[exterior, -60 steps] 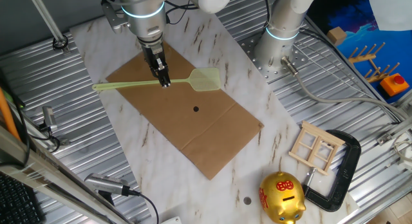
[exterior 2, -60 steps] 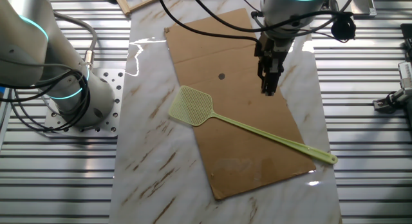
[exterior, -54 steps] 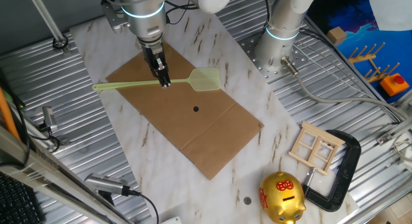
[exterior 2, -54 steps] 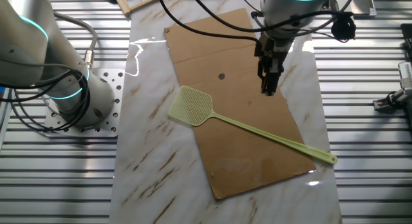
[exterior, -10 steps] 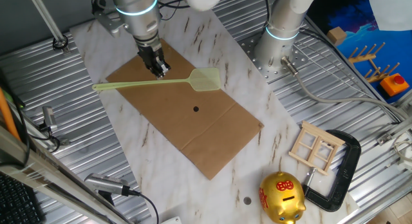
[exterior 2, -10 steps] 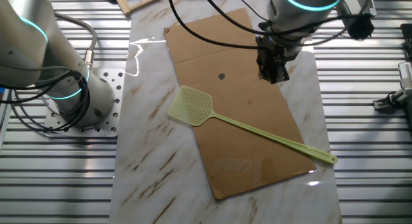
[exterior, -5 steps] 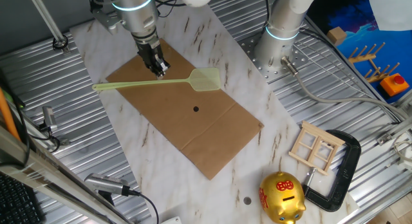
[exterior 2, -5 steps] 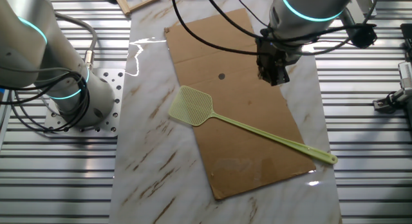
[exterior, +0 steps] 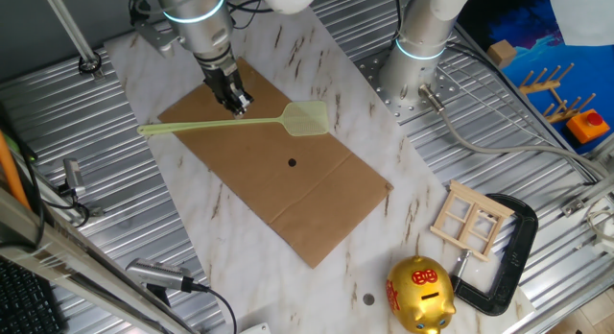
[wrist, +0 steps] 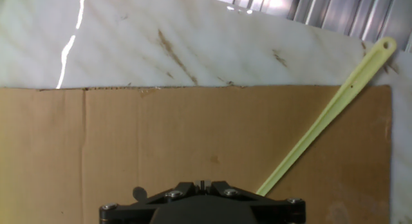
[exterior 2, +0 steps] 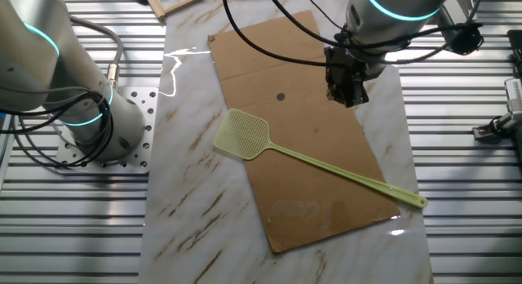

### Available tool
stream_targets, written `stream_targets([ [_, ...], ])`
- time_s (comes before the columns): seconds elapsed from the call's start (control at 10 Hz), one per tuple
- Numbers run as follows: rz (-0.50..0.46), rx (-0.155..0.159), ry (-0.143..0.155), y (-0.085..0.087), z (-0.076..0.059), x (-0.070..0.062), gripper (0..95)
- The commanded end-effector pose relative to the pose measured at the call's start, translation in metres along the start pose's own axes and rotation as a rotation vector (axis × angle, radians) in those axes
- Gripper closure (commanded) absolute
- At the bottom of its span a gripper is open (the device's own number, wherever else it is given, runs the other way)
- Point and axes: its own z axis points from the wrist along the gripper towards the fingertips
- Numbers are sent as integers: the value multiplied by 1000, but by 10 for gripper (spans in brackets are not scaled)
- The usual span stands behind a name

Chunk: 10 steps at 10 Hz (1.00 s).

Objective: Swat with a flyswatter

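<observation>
The pale yellow-green flyswatter (exterior: 216, 125) lies flat across the brown cardboard sheet (exterior: 288, 195), its mesh head (exterior: 307, 117) partly over the marble to the right and its handle end sticking out left. It also shows in the other fixed view (exterior 2: 326, 163). My gripper (exterior: 238, 106) hangs tilted high above the handle's middle, on its far side, fingers together and holding nothing. In the other fixed view the gripper (exterior 2: 349, 95) is above the cardboard, clear of the handle. In the hand view the handle (wrist: 328, 114) runs diagonally on the right, beside the gripper (wrist: 201, 184).
A small black dot (exterior: 292, 163) marks the cardboard. A second arm's base (exterior: 413, 70) stands at the back right. A gold piggy bank (exterior: 419, 294), a black clamp (exterior: 508, 252) and a small wooden frame (exterior: 470, 219) sit at the front right.
Since six seconds ago the gripper has closed and turned, and in the last second it hardly moved. The flyswatter has not moved.
</observation>
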Motion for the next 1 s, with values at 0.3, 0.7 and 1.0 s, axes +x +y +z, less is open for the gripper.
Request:
stream_targets([
  [0.3, 14, -28, -6, 0, 0, 0, 950],
  [0.7, 8, -29, -3, 0, 0, 0, 950],
  [1.0, 43, -33, 8, 0, 0, 0, 950],
])
